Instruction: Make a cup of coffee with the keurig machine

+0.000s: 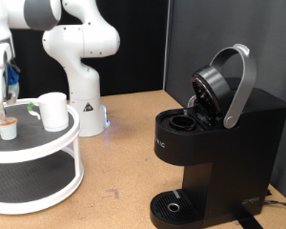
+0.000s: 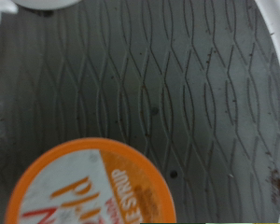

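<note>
The black keurig machine [image 1: 219, 143] stands at the exterior view's right with its rounded lid and silver handle [image 1: 240, 84] raised, so the pod chamber is open. The white cup [image 1: 53, 111] stands on the top tier of a white round stand [image 1: 48, 143]. A small white pod with a tan top [image 1: 6, 127] sits on the same tier, to the cup's left. My gripper [image 1: 3, 103] hangs just above the pod, open and holding nothing. In the wrist view the pod's orange-printed lid [image 2: 93, 185] is close below; no fingers show there.
The stand has a grey patterned mat [image 2: 168, 84] on its top tier and a lower tier below it. The white arm base [image 1: 84, 95] stands behind the stand. The round drip tray [image 1: 173, 205] sits at the machine's foot on the brown table.
</note>
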`<state>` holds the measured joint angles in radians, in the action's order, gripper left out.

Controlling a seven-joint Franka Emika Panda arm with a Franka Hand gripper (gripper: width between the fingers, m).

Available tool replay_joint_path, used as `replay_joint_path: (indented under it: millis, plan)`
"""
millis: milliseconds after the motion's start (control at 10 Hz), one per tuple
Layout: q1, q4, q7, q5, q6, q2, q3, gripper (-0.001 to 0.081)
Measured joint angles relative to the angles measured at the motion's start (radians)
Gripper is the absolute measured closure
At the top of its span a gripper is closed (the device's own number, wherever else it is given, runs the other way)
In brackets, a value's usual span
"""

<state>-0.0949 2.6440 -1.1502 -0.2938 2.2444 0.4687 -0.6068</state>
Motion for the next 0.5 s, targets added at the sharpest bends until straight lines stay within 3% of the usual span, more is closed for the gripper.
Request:
replay_joint_path:
  millis: [500]
  plan:
    - [0.0,0.048,0.0,0.002,0.131,-0.096,-0.003,0.0006]
